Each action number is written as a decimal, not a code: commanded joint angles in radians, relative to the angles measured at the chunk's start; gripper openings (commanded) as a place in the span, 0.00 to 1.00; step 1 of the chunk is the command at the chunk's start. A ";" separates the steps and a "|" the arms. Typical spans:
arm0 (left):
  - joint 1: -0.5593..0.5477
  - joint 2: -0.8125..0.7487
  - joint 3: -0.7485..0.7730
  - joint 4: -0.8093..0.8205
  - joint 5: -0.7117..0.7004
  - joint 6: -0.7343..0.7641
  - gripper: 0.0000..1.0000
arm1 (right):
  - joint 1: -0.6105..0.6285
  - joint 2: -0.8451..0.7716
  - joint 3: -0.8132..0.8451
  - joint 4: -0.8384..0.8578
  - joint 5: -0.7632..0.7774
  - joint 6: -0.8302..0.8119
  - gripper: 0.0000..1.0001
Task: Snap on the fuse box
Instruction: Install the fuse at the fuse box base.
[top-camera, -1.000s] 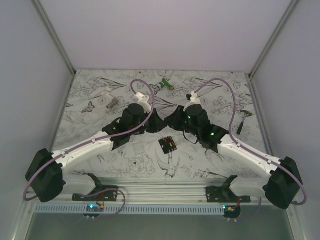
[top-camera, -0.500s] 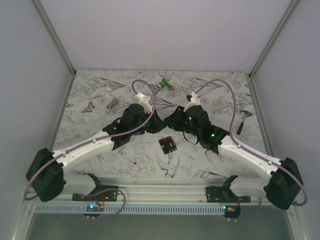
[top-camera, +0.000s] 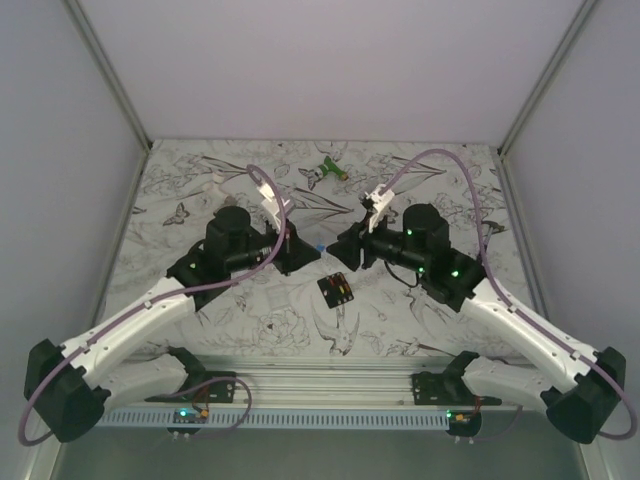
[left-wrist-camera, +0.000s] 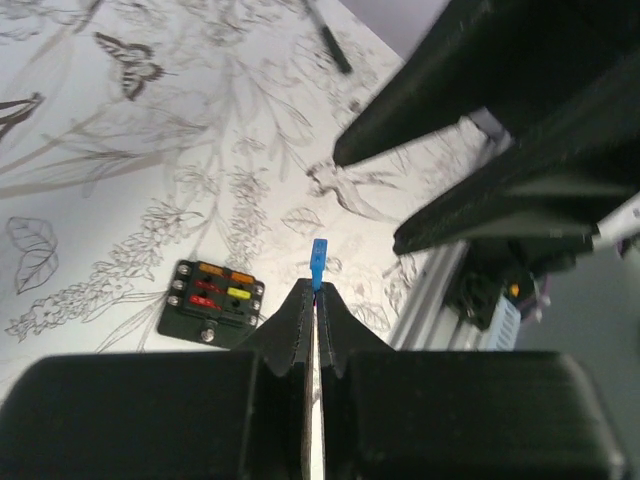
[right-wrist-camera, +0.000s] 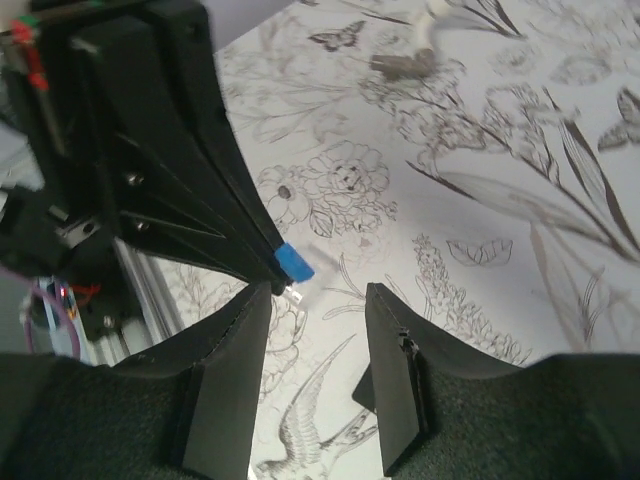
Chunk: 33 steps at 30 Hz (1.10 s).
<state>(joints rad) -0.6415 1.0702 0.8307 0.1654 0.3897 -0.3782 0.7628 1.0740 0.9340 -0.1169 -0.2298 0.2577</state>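
Note:
The fuse box (top-camera: 336, 291) lies flat on the patterned table, a black square with red, orange and yellow fuses in its slots (left-wrist-camera: 212, 300). My left gripper (top-camera: 311, 247) hovers above and behind it, shut on a tiny blue fuse (left-wrist-camera: 318, 255) that sticks out past its tips (left-wrist-camera: 315, 290). My right gripper (top-camera: 341, 249) faces it from the right, open (right-wrist-camera: 318, 300), with the blue fuse (right-wrist-camera: 294, 262) just ahead of its left finger and not touching. A dark corner low between the right fingers may be the box.
A green-and-white tool (top-camera: 327, 170) lies at the back of the table. A small grey-and-white piece (right-wrist-camera: 400, 62) sits at the back left and a black hammer-like tool (top-camera: 493, 230) at the right. An aluminium rail (top-camera: 330, 380) runs along the near edge.
Both wrists have turned and drawn slightly apart. My right jaws have widened and released the blue fuse, which stays pinched in my left gripper. The fuse box has not moved.

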 joint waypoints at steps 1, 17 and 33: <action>0.004 -0.032 0.009 -0.066 0.242 0.145 0.00 | -0.027 -0.036 0.052 -0.053 -0.262 -0.233 0.49; -0.015 -0.061 0.030 -0.084 0.402 0.210 0.00 | -0.030 0.065 0.168 -0.231 -0.534 -0.381 0.41; -0.030 -0.059 0.038 -0.084 0.402 0.216 0.00 | -0.030 0.087 0.175 -0.267 -0.569 -0.406 0.14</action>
<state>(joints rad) -0.6621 1.0252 0.8341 0.0734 0.7601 -0.1890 0.7406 1.1549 1.0664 -0.3744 -0.7723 -0.1284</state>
